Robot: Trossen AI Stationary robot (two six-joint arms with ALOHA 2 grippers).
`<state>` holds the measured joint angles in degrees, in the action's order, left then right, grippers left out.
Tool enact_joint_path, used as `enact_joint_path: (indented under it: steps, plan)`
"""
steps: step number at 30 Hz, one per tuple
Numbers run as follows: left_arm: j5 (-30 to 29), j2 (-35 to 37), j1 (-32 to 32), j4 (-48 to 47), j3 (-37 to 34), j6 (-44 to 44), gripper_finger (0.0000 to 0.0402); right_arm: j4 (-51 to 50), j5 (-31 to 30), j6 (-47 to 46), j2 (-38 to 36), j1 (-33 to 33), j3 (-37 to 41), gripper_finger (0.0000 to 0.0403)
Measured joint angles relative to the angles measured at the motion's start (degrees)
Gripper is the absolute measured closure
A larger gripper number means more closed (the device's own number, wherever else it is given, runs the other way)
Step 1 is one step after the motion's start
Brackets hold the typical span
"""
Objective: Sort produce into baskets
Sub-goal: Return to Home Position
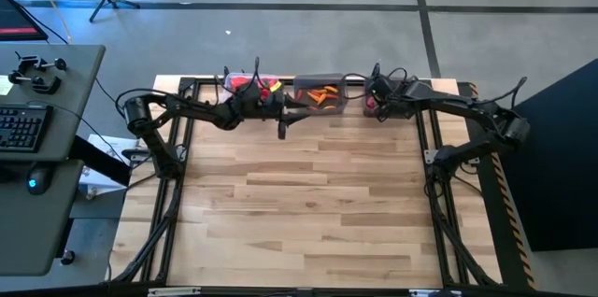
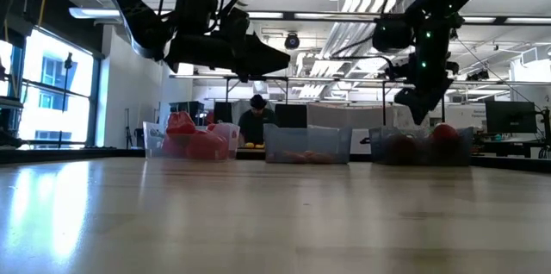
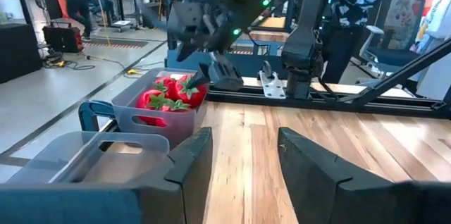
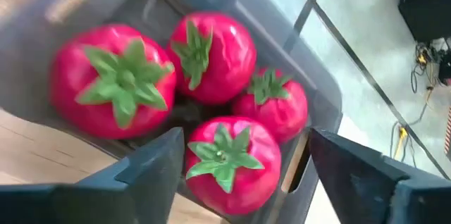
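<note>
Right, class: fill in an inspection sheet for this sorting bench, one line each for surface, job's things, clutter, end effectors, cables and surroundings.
Surface: wooden table, bare in front of the bins.
Job's things: three bins along the far edge; left bin holds peppers, middle bin holds orange pieces, right bin holds four tomatoes.
Clutter: nothing seen.
End effectors: left end effector open, empty, raised near the middle bin; right end effector open, empty, above the tomatoes.
Cables: cables loop above the right bin; others run along both sides of the table.
Surroundings: desk with keyboard left of the table; a person behind it.
</note>
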<state>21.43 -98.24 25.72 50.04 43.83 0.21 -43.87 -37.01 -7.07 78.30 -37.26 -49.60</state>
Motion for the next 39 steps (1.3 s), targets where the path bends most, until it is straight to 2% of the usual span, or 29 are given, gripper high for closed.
enact_joint_path:
  steps: [4,8,11,12,15,20,26,29,39]
  plan:
    - [0.04,0.00,0.73,-0.11,0.00,-0.16,0.0291,1.52,1.85,1.96,-0.02,1.85,-1.01,0.0174]
    - [0.01,-0.02,0.93,3.16,-2.28,1.32,0.0356,8.72,12.57,6.58,-0.03,2.89,-0.35,0.0289]
    - [0.07,-0.04,1.24,8.74,-5.74,0.21,0.0393,17.95,17.39,10.93,-0.26,3.33,2.47,0.0377]
    - [0.06,-0.04,1.40,10.72,-6.94,-0.51,0.0396,21.08,18.11,11.62,-0.26,3.35,3.55,0.0389]
    - [-0.14,-0.03,1.79,15.43,-9.99,-2.29,0.0393,29.41,19.77,12.30,-0.77,3.29,7.23,0.0382]
    - [0.00,2.11,1.81,17.24,-13.22,-2.54,0.0400,48.07,33.65,15.32,-2.79,2.77,15.60,0.0399]
    - [-0.14,8.26,1.81,16.83,-17.97,-1.17,0.0401,67.14,42.90,17.15,-3.81,2.83,23.17,0.0401]
    - [-0.18,12.22,1.87,16.18,-21.15,-0.98,0.0401,69.97,46.10,16.99,-4.23,3.76,24.28,0.0401]
    - [-2.71,22.68,2.49,13.96,-31.50,-1.46,0.0401,69.82,46.48,16.56,-9.41,6.69,24.28,0.0403]
